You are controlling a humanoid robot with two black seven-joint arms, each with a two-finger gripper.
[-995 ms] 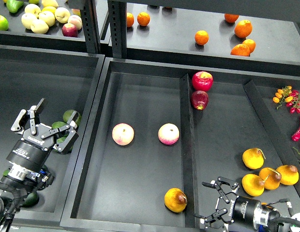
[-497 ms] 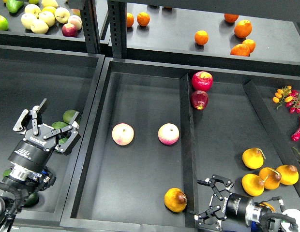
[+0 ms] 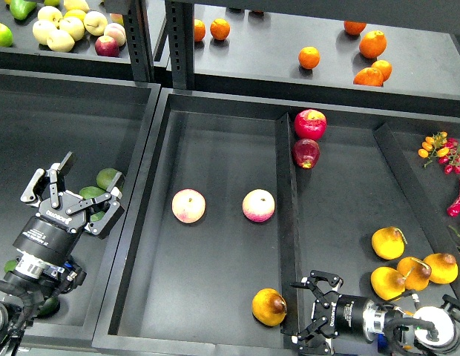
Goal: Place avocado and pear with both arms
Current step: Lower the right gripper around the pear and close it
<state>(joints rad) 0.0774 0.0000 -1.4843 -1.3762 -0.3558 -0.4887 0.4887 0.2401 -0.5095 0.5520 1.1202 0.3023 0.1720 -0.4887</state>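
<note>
We are reaching to pick: our spread right claw (image 3: 306, 311) must close on the pear (image 3: 268, 307) just left, our spread left claw (image 3: 76, 199) on the avocado (image 3: 107, 178) just beyond.

I get bright, even overhead light with soft short shadows under the fruit. The black trays (image 3: 215, 311) show faint sheen; focus is sharp throughout.

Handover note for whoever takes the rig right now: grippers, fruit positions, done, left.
Left gripper: open, empty, over the avocados in the left bin.
Right gripper: open, empty, low in the right bin, just across the divider from the pear.
Pear lies in the middle bin's near right corner, not yet picked.
Done: nothing, by the look of it.
Left: grasp an avocado and the pear and place them.
</note>
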